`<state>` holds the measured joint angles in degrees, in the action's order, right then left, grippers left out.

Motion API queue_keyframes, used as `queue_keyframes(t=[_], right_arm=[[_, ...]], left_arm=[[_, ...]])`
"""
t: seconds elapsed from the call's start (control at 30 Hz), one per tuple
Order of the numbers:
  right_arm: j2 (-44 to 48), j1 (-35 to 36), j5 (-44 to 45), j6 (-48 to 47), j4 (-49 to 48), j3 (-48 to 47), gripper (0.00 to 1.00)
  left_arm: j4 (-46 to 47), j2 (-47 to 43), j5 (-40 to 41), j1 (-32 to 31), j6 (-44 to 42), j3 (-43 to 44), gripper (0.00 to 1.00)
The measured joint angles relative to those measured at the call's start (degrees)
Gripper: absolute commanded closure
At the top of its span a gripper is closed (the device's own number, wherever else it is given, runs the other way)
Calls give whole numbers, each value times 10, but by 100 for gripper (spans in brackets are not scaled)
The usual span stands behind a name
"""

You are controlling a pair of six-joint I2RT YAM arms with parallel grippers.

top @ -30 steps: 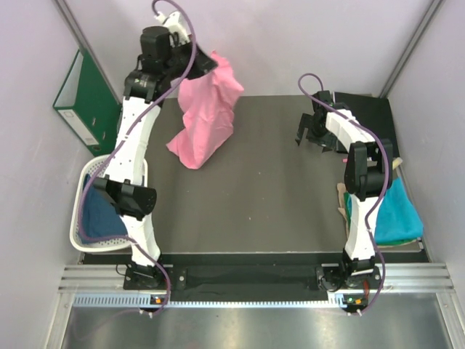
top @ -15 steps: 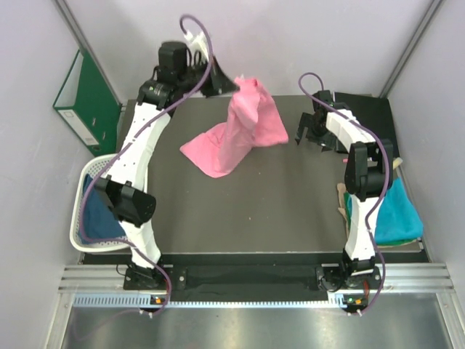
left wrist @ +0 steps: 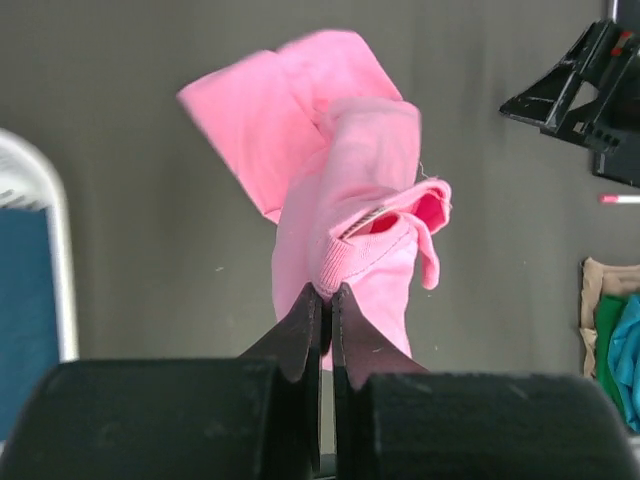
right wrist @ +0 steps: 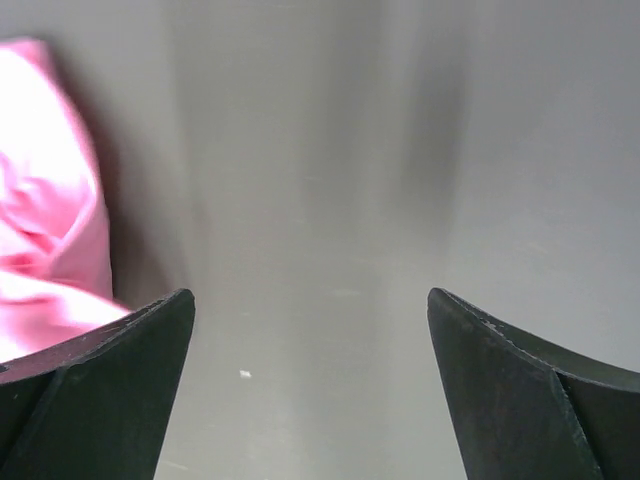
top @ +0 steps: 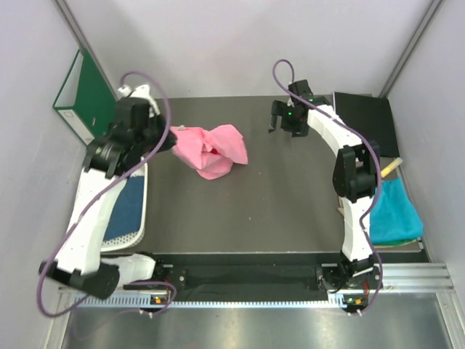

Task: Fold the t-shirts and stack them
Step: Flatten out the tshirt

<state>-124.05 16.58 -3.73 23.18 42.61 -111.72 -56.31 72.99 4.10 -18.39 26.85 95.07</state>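
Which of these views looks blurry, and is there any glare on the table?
Right wrist view: the table is smeared into pale vertical streaks with a sheen, and the pink shirt looks soft. Left wrist view: the shirt is crisp; the left end effector is dark, its body out of focus. Top view: sharp, evenly lit, no glare.

Pale lilac walls are enclosing a dark grey table on three sides, with slim metal posts running up the far corners. A green ring binder is leaning against the left wall. A ribbed aluminium rail is running along the table's near edge, above a brushed metal floor plate. Soft, even light is falling throughout.
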Motion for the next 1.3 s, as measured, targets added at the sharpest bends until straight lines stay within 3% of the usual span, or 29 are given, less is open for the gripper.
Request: queue_keyframes(t=[0.07,0.1,0.27,0.5,0.77,1.1,1.3], right_arm=[[-13,10,-11,0,-2,-14,0],[-22,15,-16,0,-2,-21,0],[-49,20,-25,0,3,-27,0],[-63,17,-54,3,-1,-33,0],[-148,46,-120,27,-18,-167,3],[-190,78,-189,81,-58,-173,8],[-193,83,-186,113,-94,-161,38]], left_arm=[[-10,-46,28,0,10,-23,16],[-22,-66,37,0,15,-39,1],[-84,-85,55,0,29,-101,1],[-61,-16,64,0,2,-97,1],[4,162,31,0,-42,-61,1],[-4,363,3,0,-83,9,1],[-4,393,-16,0,-89,49,1]])
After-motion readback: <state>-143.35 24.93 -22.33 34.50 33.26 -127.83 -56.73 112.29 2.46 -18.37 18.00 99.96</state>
